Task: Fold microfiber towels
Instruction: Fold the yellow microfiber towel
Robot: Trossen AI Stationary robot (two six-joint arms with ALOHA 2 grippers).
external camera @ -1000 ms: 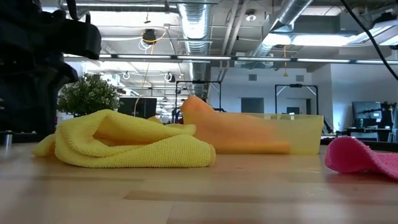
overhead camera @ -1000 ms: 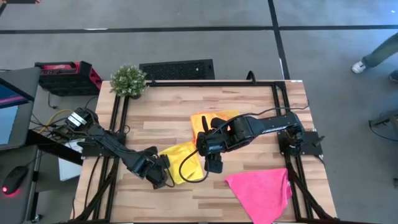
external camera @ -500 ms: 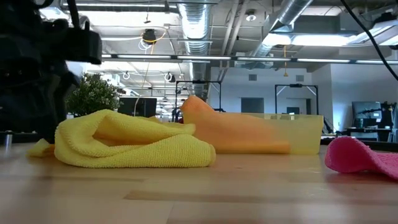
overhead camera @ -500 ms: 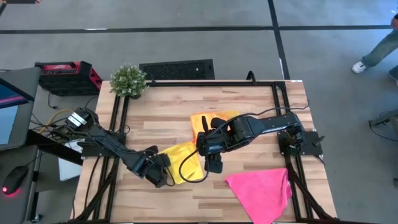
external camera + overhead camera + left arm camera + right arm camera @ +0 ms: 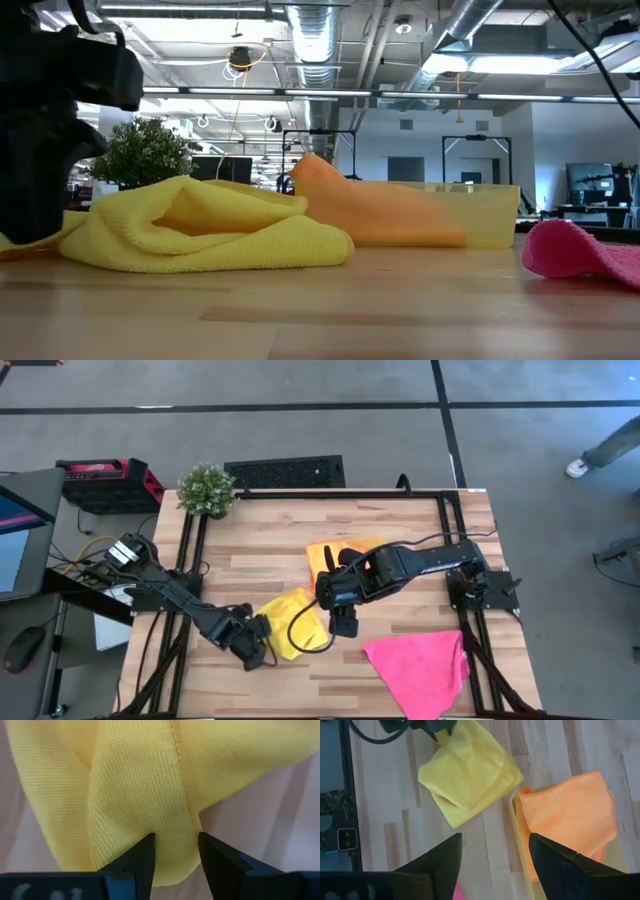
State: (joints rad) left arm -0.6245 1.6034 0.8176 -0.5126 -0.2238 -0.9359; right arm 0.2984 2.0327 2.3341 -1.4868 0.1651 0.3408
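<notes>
The yellow towel lies crumpled on the table left of centre; it also shows in the low view. My left gripper is low at its near-left end and part open. My right gripper hovers open and empty above the towel's right side, and its wrist view looks down on the towel. Orange towel cloth lies bunched in the translucent yellow tray. The pink towel lies spread at the near right. My left gripper has the yellow towel's hemmed corner between its two parted fingers. The fingers come low from the table's near-left side. That corner is just off the wood, and the rest of the towel lies on the table in slack folds.
A potted plant stands at the table's far left corner. The black frame rails run along the table's sides. Bare wood shows along the far edge and between the yellow and pink towels.
My left gripper has gone a little toward the table's left and near edges with the yellow towel's corner. The towel's left end has been drawn out after it and the heap has sunk lower and longer; its right part has stayed in place.
</notes>
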